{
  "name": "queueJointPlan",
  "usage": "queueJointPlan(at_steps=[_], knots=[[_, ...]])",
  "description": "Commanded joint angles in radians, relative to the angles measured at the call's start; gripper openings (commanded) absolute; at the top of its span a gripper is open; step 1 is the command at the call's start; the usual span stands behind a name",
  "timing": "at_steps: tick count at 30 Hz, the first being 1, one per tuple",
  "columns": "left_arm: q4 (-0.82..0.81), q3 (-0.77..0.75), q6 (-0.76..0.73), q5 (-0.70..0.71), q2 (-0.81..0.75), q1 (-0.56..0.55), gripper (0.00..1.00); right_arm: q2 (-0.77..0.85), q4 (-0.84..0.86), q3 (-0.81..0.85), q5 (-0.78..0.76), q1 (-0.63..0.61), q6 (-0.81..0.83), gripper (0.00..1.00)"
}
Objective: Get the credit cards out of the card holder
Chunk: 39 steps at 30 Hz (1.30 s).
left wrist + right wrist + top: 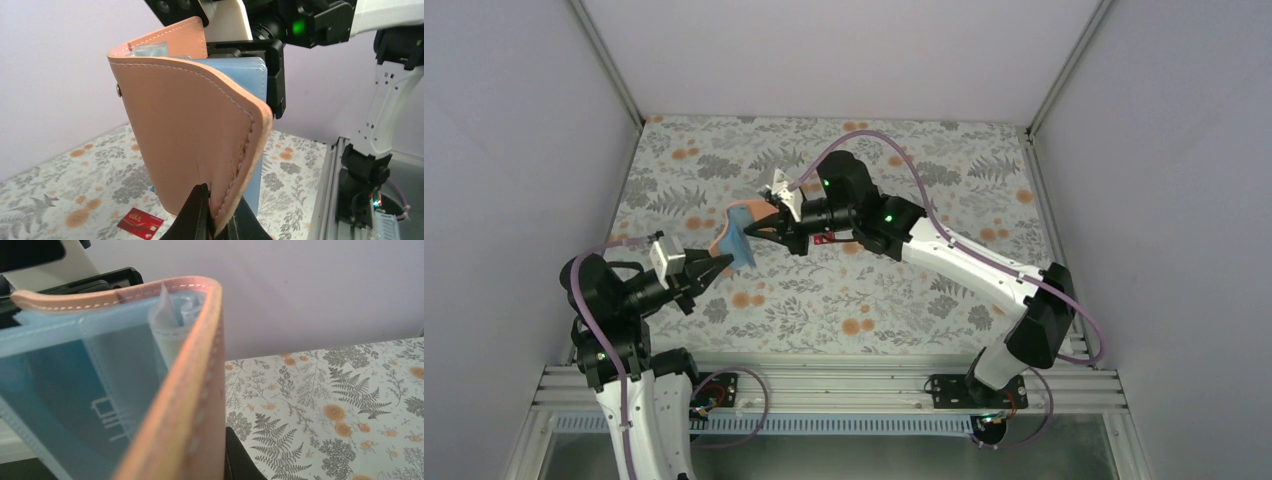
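card holder [190,135] aloft, on edge, half-open

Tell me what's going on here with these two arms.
Both arms are holding the card holder up off the table between them. The left gripper is pinched shut on the edge of its tan leather flap, and the right gripper is clamped on the opposite side, with the light blue inside showing. One red card lies on the floral table. Whether any cards are left inside, I can't tell.
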<state>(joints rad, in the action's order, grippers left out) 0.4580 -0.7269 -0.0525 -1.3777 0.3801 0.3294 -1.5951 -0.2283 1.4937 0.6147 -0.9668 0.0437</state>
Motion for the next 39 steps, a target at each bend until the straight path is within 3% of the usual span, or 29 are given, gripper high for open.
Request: queueJointPlan(at_steps=[1,9,10,11,13,15,17,24,27,39], knots=[[-0.047,0.005,0.022,0.016,-0.01,-0.001,0.02,0.048,-0.025,-0.017,0.085,-0.001,0.059,0.04],[-0.078,0.019,0.069,0.1,-0.01,-0.001,0.02,0.062,-0.039,-0.025,0.196,0.0,0.094,0.05],[-0.084,0.02,0.083,0.123,-0.01,-0.002,0.02,0.061,-0.054,-0.021,0.22,0.0,0.11,0.09],[-0.086,0.017,0.098,0.147,-0.007,-0.001,0.02,0.058,-0.077,-0.009,0.227,0.001,0.125,0.2],[-0.089,0.012,0.117,0.174,-0.006,-0.002,0.02,0.072,-0.086,-0.019,0.145,0.003,0.12,0.29],[-0.092,0.009,0.129,0.178,-0.01,-0.001,0.02,0.107,-0.051,-0.058,0.044,0.006,0.101,0.5],[-0.092,0.009,0.136,0.178,-0.015,-0.002,0.02,0.14,-0.005,-0.093,-0.016,0.006,0.083,0.62],[-0.126,0.033,0.172,0.178,-0.018,-0.002,0.02,0.147,0.125,-0.14,-0.166,-0.052,0.031,0.79],[-0.127,0.031,0.177,0.177,-0.012,-0.002,0.02,0.15,0.174,-0.144,-0.198,-0.059,-0.005,0.97],[-0.137,0.036,0.18,0.162,-0.018,-0.001,0.02,0.069,0.185,-0.097,-0.352,-0.099,-0.064,1.0]])
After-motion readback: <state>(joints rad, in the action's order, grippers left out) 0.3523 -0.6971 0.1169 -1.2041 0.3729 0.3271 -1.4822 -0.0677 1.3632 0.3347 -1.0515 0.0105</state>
